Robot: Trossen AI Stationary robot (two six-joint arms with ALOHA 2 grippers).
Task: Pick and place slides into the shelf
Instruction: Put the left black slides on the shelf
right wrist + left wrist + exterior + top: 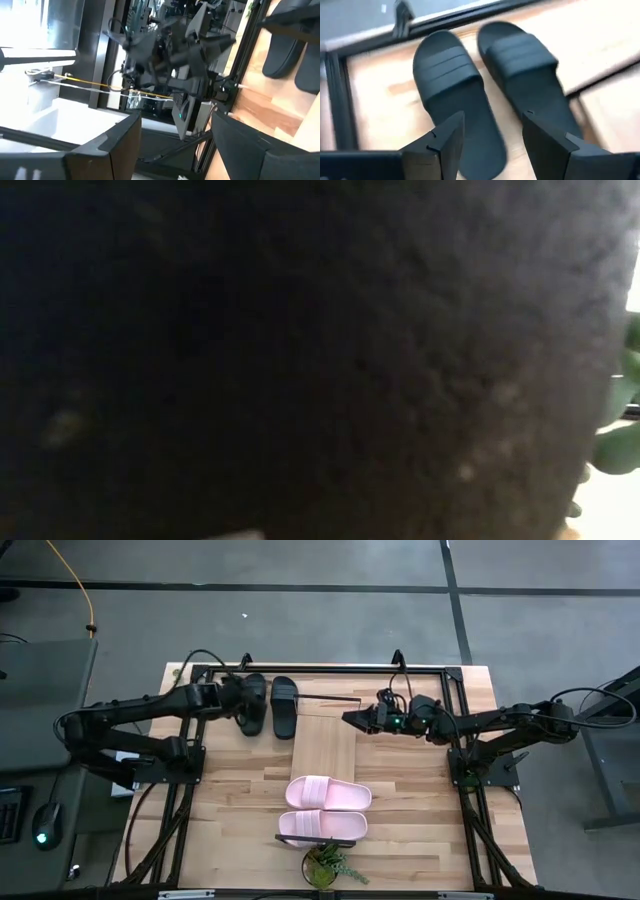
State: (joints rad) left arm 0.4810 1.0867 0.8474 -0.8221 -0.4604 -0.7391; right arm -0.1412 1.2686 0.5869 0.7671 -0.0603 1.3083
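Note:
Two black slides (253, 703) (284, 705) lie side by side, soles down, on the wood at the table's far side, beside the far left corner of the shelf's light plank (326, 745). My left gripper (492, 145) hangs open above them, slanting down, its fingers over the heel ends without touching them. Two pale pink slides (328, 794) (322, 827) lie soles down on the near half of the table. My right gripper (350, 718) is held open and level above the plank's far end, pointing toward the left arm.
A black frame (455, 675) runs around the table's far and side edges. A small potted plant (325, 865) stands at the near edge. Something dark covers nearly all of the low view, with green leaves (615, 445) showing at its right.

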